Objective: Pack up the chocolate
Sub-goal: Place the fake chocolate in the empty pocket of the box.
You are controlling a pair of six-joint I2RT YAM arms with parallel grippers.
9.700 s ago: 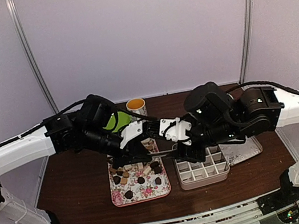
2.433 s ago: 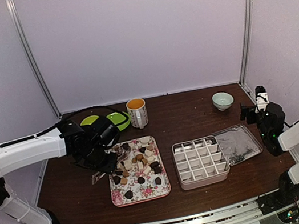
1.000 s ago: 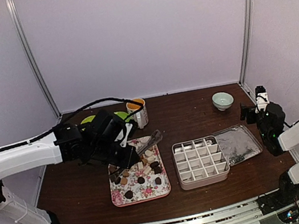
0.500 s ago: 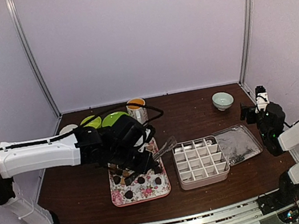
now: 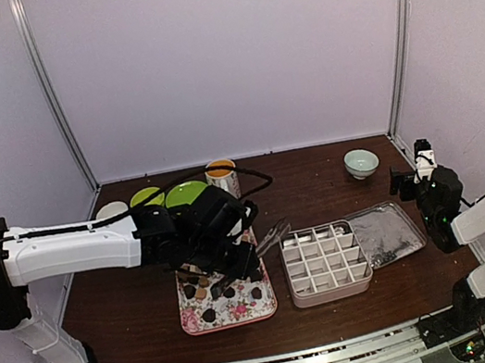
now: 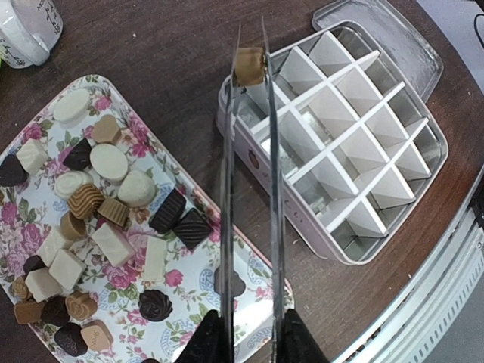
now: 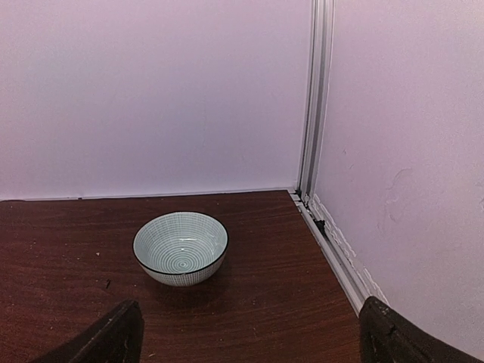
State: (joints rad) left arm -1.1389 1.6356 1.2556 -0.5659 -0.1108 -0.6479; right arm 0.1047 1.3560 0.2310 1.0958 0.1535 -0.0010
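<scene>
My left gripper (image 6: 249,342) is shut on a pair of metal tongs (image 6: 227,189) that reach forward. Between the tong tips sits a tan chocolate (image 6: 249,66), held over the far-left corner of the divided box (image 6: 302,227). In the top view the tongs (image 5: 272,233) point from the left gripper (image 5: 240,249) to the box (image 5: 333,295). Many dark, tan and white chocolates (image 6: 98,204) lie on the floral tray (image 6: 193,286). The box compartments I can see hold nothing. My right gripper (image 7: 246,333) is open at the far right, with nothing between its fingers.
The box lid (image 5: 385,233) lies right of the box. A mug (image 5: 222,177) and green plates (image 5: 179,193) stand behind the tray (image 5: 248,317). A small striped bowl (image 7: 181,247) sits at the back right, in front of the right gripper (image 5: 417,160).
My left arm has swung right from over the tray, carrying the tongs with the tan chocolate to the box's left edge. The right arm has moved from the middle out to the far right.
</scene>
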